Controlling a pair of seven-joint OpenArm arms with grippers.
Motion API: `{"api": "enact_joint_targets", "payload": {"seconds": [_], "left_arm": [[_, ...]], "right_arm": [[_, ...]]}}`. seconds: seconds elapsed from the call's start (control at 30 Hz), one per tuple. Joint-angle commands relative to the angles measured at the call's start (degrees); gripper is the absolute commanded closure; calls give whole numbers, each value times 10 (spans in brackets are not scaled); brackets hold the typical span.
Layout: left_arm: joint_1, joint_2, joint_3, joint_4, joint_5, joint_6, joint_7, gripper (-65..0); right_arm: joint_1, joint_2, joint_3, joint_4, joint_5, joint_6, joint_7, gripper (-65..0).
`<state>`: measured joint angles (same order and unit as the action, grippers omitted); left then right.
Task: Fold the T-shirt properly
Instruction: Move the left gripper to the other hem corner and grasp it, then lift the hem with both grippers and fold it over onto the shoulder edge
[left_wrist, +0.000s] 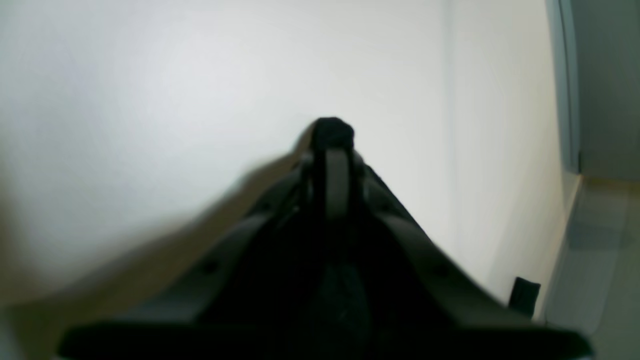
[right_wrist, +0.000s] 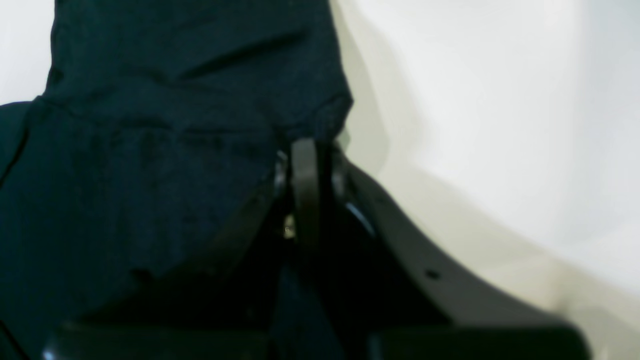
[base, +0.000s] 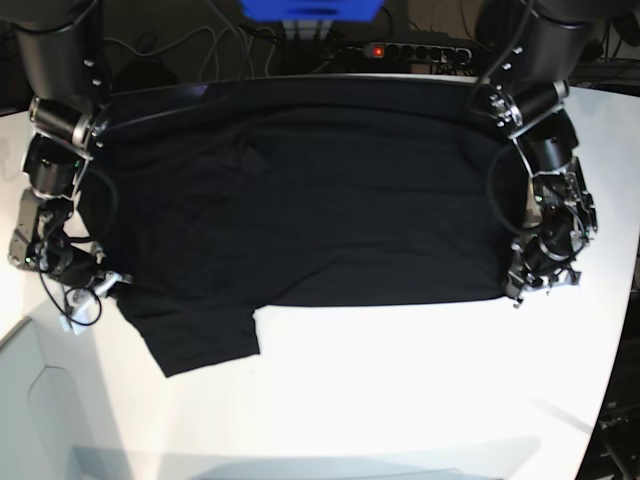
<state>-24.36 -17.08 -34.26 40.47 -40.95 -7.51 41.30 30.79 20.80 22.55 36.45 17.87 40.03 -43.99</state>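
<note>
The black T-shirt (base: 320, 200) lies spread across the white table (base: 400, 380), with one sleeve (base: 200, 335) sticking out toward the front left. In the base view my left gripper (base: 517, 288) sits at the shirt's front right corner. In the left wrist view, the left gripper (left_wrist: 334, 150) is shut, with a small tuft of the T-shirt (left_wrist: 332, 131) pinched at its tip. My right gripper (base: 113, 285) is at the shirt's left edge by the sleeve. Seen from the right wrist, the right gripper (right_wrist: 306, 146) is shut on the T-shirt (right_wrist: 150, 150), which bunches up beyond it.
A power strip (base: 405, 48) with a red light, cables and a blue object (base: 310, 8) lie behind the table's far edge. The table's right edge (base: 615, 330) runs close to my left arm. The small black patch at the right of the left wrist view is the T-shirt's sleeve.
</note>
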Motion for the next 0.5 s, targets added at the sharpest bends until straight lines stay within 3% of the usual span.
{"api": "enact_joint_targets", "payload": {"seconds": [0.0,0.47], "left_arm": [[-15,-7,1,5,5,4,1,0],[-43,-12,1,38,5,3,2,0]], "right_arm": [[13,6,-1,4,-7,0,-5,0],[64,6,-1,4,-7,0,-3,0]]}}
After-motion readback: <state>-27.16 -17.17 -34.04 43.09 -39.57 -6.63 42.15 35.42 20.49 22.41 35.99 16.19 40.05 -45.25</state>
